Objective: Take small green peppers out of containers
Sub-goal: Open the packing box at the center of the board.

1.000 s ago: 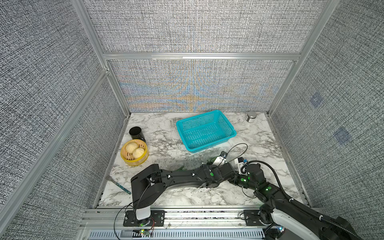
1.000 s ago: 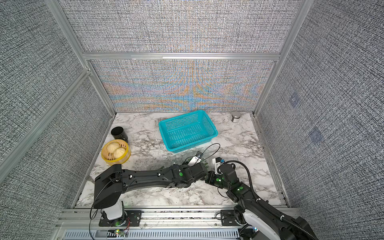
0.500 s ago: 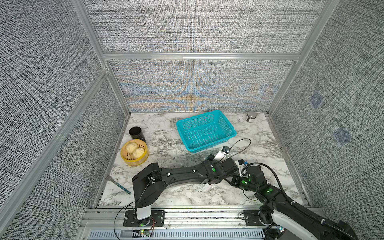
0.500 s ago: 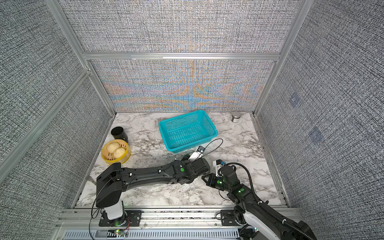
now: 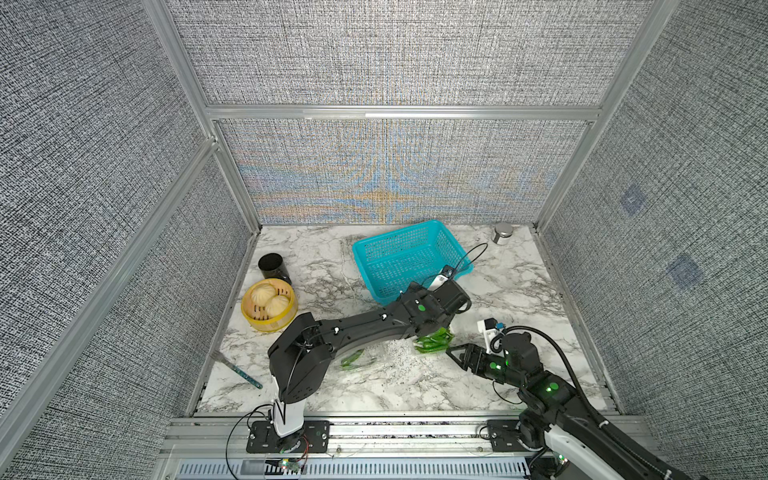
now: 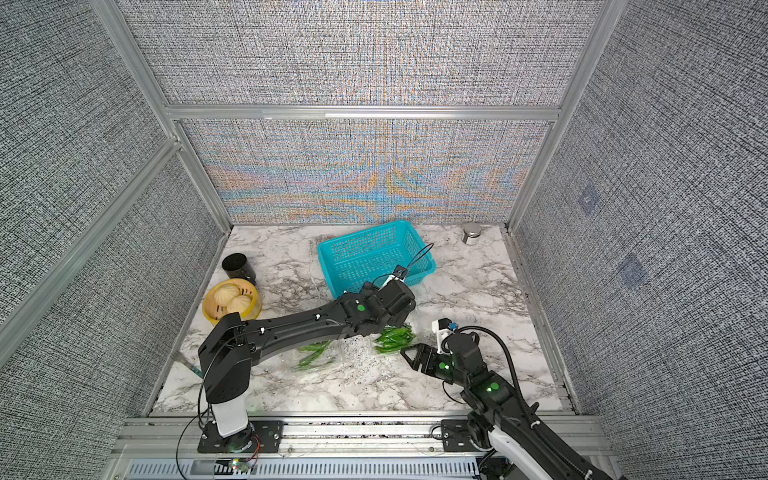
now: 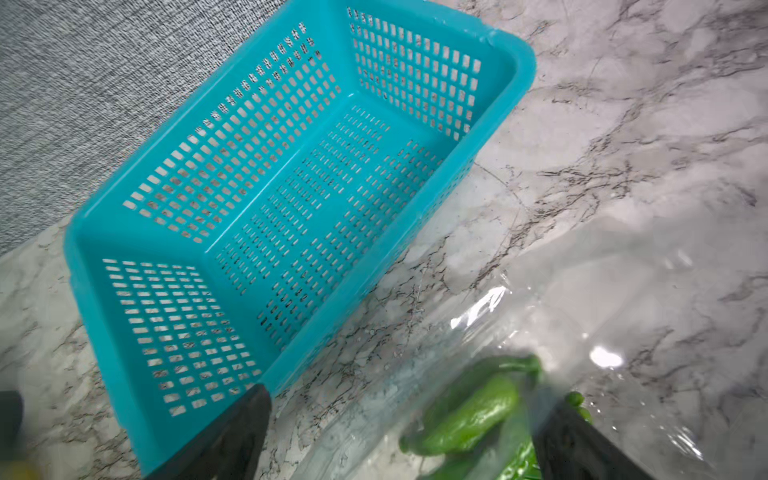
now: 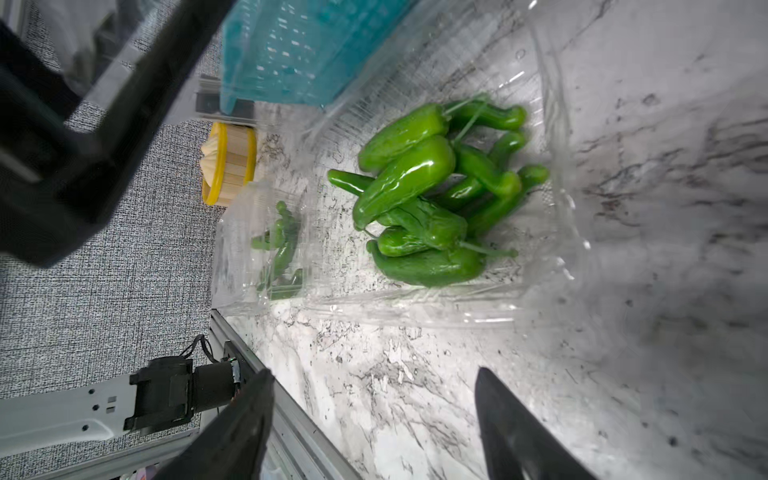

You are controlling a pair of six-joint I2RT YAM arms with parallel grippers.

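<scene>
A pile of small green peppers [image 5: 434, 340] [image 6: 392, 337] [image 8: 432, 187] lies in a clear container [image 8: 559, 174] in front of the basket. A second clear container [image 8: 241, 249] [image 6: 328, 357] to its left holds a few more peppers [image 6: 311, 353] [image 5: 352, 358]. My left gripper [image 7: 399, 440] hangs open well above the pile, with nothing between its fingers; in both top views its wrist hides the fingers. My right gripper [image 5: 457, 353] [image 6: 409, 353] [image 8: 374, 424] stands open and empty, a little to the right of the pile, apart from the container.
The teal basket [image 5: 362, 249] [image 6: 328, 249] [image 7: 515, 62] stands empty just behind the pile. A yellow steamer [image 5: 249, 318] with buns and a black cup [image 5: 272, 268] sit at the left. A metal tin [image 5: 502, 232] is at the back right, a teal-handled tool [image 5: 243, 371] front left.
Both grippers have opened. The left wrist rose and swung back toward the basket, uncovering the pepper pile. The right gripper hardly moved from its place.
</scene>
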